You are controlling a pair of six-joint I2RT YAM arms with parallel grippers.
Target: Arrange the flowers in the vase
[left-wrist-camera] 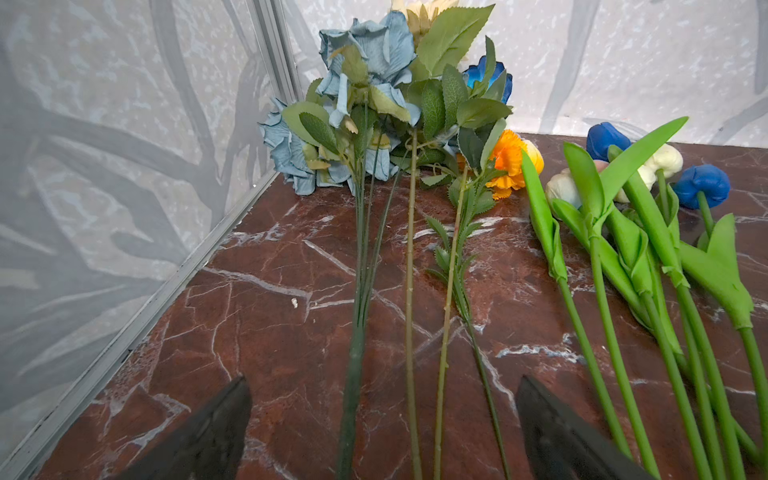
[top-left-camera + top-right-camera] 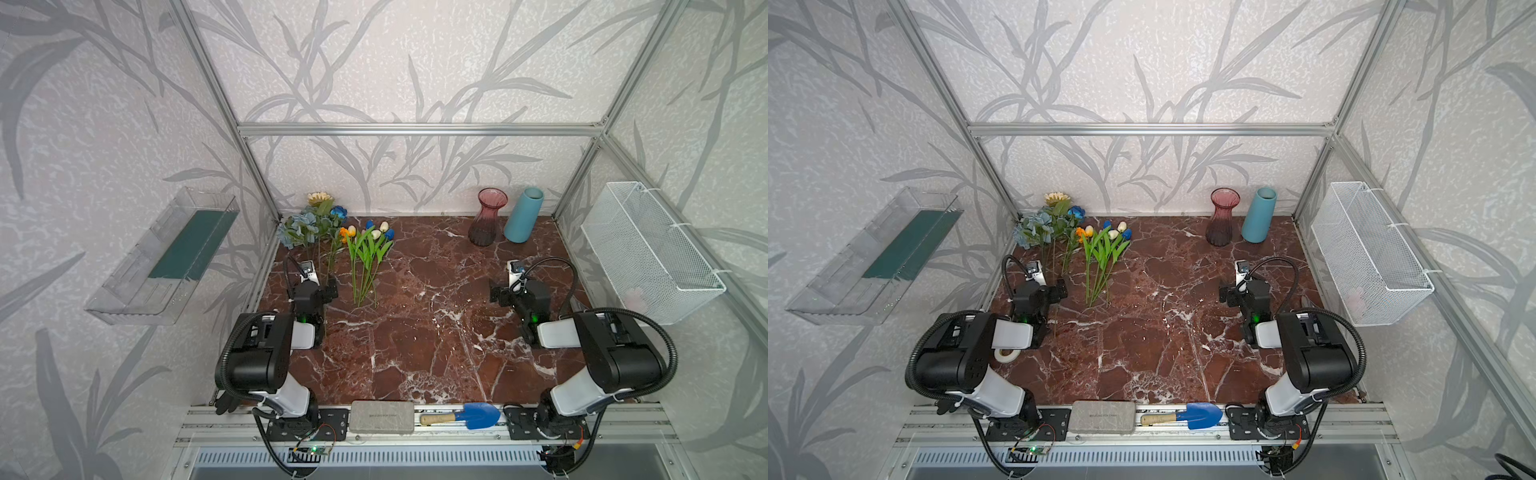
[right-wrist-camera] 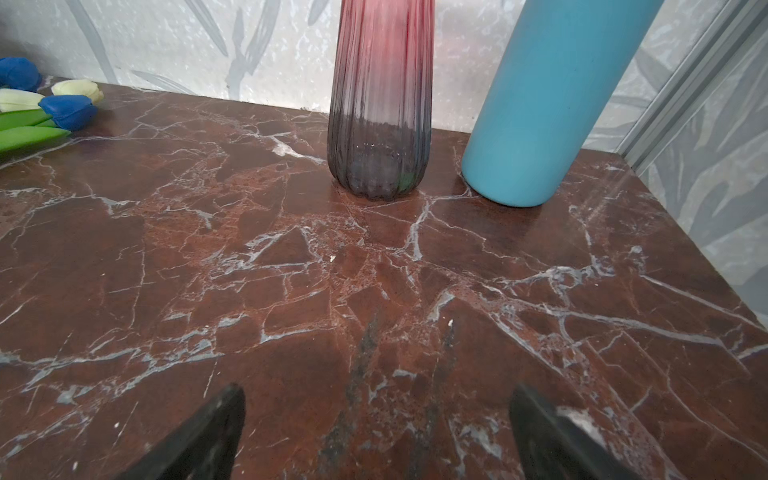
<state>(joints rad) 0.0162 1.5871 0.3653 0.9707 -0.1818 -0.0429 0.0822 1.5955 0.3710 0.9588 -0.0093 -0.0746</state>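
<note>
The tulips (image 2: pixel 369 247) and the rose bunch (image 2: pixel 308 227) are lying flat at the far left. The pink glass vase (image 2: pixel 485 222) and the blue vase (image 2: pixel 523 217) are standing side by side, far right.

Glossy marble table (image 2: pixel 415 332), ribbed glass vase (image 2: pixel 486 218)

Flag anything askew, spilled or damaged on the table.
Nothing looks spilled or broken. The blue vase seems to lean away from the upright pink vase beside it, though that may be the lens. A trowel and a grey block lie on the front rail, off the table.
</note>
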